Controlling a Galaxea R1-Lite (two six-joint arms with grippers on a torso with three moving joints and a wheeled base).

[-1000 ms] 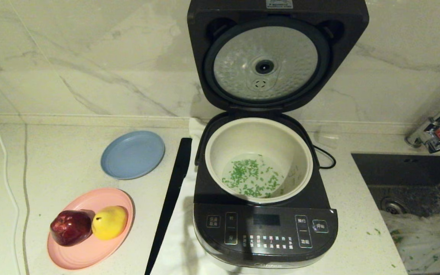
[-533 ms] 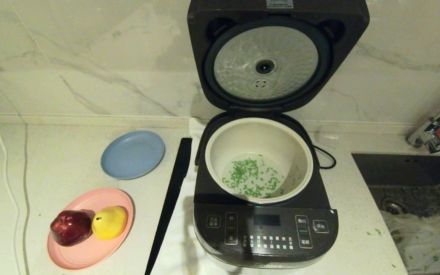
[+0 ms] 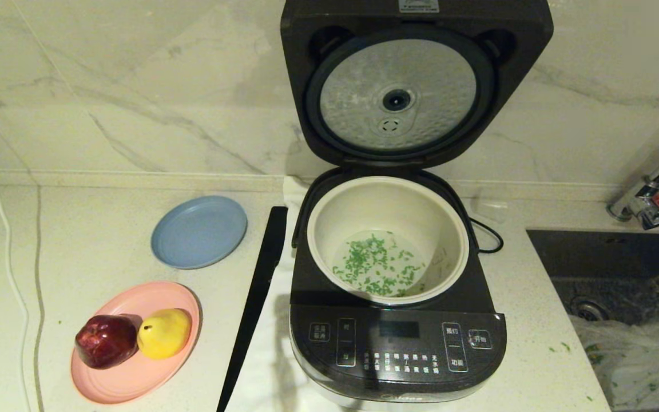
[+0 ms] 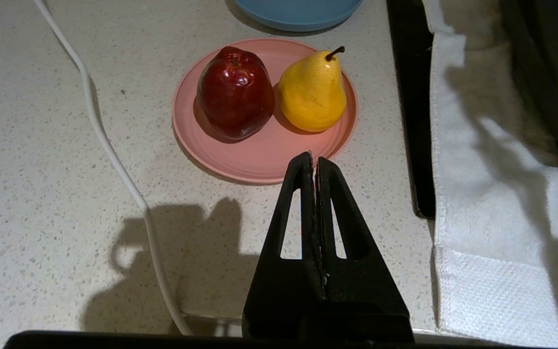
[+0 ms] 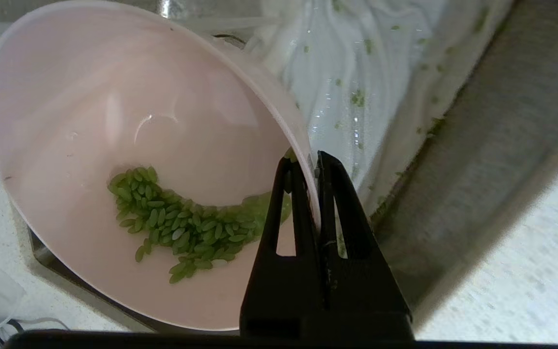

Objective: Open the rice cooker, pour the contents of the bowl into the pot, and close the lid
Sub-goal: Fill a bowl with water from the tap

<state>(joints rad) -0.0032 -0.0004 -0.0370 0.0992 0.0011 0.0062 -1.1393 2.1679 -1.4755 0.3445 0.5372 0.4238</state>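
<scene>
The rice cooker (image 3: pixel 398 343) stands on the counter with its lid (image 3: pixel 415 86) swung fully up, dimpled silver disc facing me. Its cream pot (image 3: pixel 386 200) holds green grains (image 3: pixel 378 266) in shallow water. The pink-cream bowl (image 5: pixel 90 121) shows only in the right wrist view. It is tilted, with green grains (image 5: pixel 182 228) gathered inside. My right gripper (image 5: pixel 314 157) is shut on its rim, over the sink's edge, out of the head view. My left gripper (image 4: pixel 314 157) is shut and empty, above the counter by the pink plate (image 4: pixel 259 160).
The pink plate carries a red apple (image 3: pixel 106 340) and a yellow pear (image 3: pixel 163 332); a blue plate (image 3: pixel 199 232) lies behind it. A black strip (image 3: pixel 255 303) runs along the cooker's left side. A sink (image 3: pixel 610 257) with a white cloth (image 3: pixel 632 360) and a tap (image 3: pixel 650 194) is at the right. A white cable (image 3: pixel 9 269) trails at the left.
The cooker, pot and plates have not moved. The white cloth in the sink looks slightly shifted.
</scene>
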